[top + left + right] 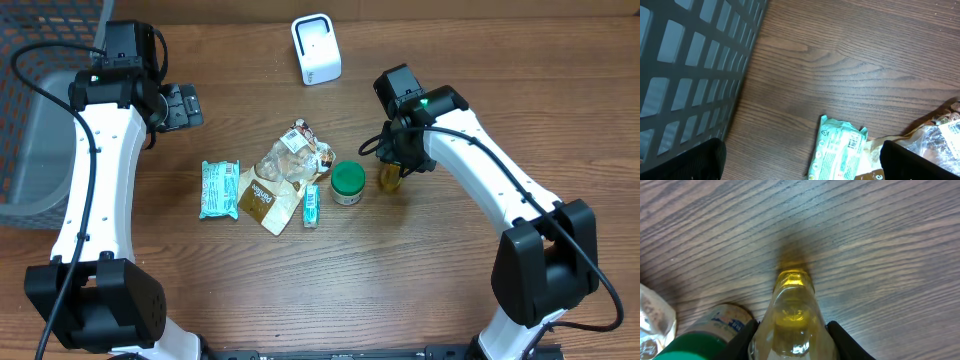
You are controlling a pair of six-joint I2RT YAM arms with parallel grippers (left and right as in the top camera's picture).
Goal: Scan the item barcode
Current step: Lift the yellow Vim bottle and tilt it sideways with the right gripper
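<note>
A small clear bottle of yellow liquid (390, 178) stands on the table right of a green-lidded jar (347, 183). My right gripper (402, 158) is down over it. In the right wrist view its black fingers (747, 340) press both sides of the bottle (792, 310), so it is shut on it. The white barcode scanner (316, 48) stands at the back centre. My left gripper (185, 105) hovers open at the far left, with a teal packet (837, 147) lying on the table a little way off to its side.
A clear snack bag (290, 160), a brown pouch (265, 200), a teal packet (219, 189) and a small teal stick (312, 205) lie in the middle. A grey mesh basket (30, 130) stands at the left edge, close by the left arm.
</note>
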